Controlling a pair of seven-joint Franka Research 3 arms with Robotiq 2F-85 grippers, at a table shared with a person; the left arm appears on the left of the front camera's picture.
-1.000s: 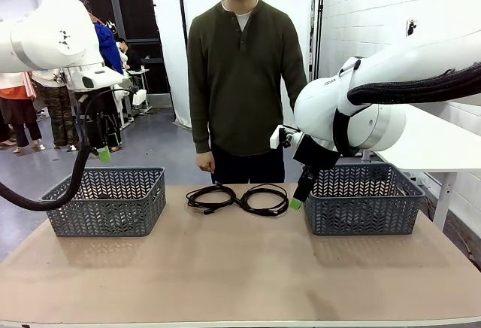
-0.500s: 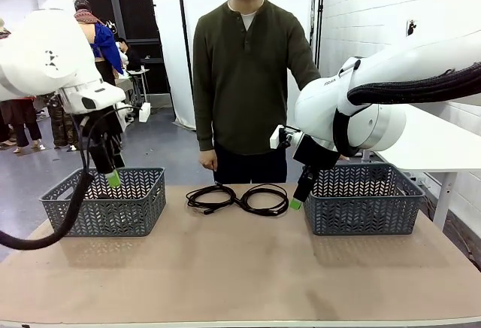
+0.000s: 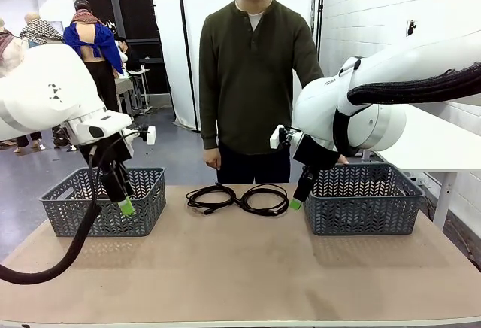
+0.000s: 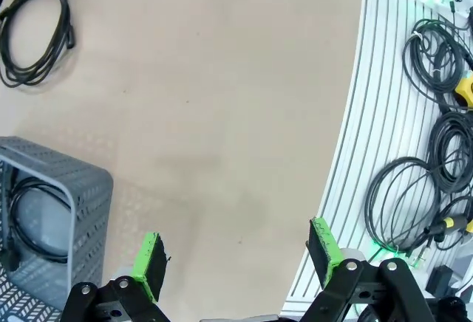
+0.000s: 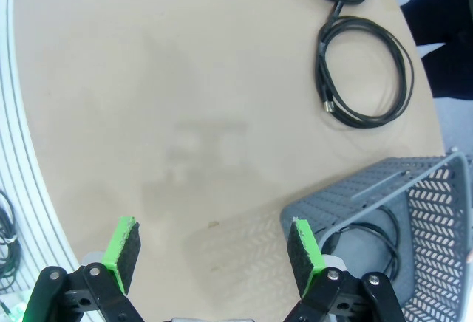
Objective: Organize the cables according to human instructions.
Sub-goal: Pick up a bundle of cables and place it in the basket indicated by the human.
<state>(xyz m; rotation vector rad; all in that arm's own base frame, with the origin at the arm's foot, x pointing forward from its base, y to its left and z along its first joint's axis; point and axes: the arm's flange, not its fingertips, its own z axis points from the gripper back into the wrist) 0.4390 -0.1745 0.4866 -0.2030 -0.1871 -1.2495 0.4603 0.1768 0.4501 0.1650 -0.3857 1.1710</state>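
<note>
Cables [image 3: 239, 201] (two loops) near right pincer [image 3: 295, 204]

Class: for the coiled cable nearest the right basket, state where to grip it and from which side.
Probably the cable's robot-side arc, from straight above. It lies flat as an open ring, so the right pincer can straddle the strands there, clear of the neighbouring cable.

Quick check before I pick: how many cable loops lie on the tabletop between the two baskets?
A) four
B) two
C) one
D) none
B: one cable loop and a second cable loop lie side by side on the table between the left basket and the right basket.
</note>
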